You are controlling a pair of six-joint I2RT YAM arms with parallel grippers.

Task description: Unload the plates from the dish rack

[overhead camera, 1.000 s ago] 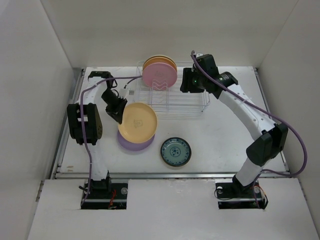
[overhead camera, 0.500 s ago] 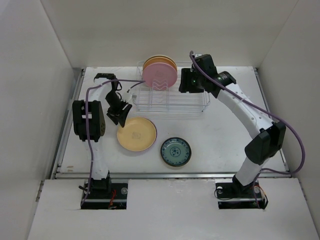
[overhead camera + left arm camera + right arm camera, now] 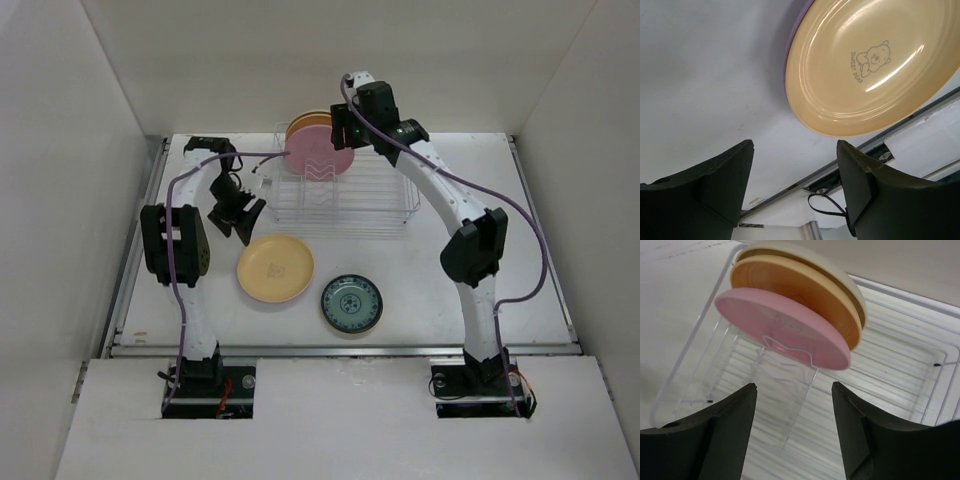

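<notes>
The white wire dish rack (image 3: 372, 200) stands at the back of the table. A pink plate (image 3: 318, 155), an amber plate (image 3: 805, 287) and a cream plate (image 3: 836, 271) stand upright at its left end. My right gripper (image 3: 341, 134) hovers open just above and beside them, and the pink plate (image 3: 785, 327) lies ahead of its empty jaws (image 3: 792, 430). A yellow bear-print plate (image 3: 276, 268) lies flat on a lavender plate (image 3: 792, 39). My left gripper (image 3: 246, 222) is open and empty behind that stack (image 3: 795, 182). A dark blue-green plate (image 3: 351, 303) lies on the table.
White walls close in the table on three sides. A metal rail (image 3: 340, 350) runs along the near edge. The rack's right part (image 3: 890, 375) holds only bare wires. Purple cables trail along both arms.
My left gripper opened and left the yellow plate flat on the lavender one. The right arm swung left to the plates in the rack.
</notes>
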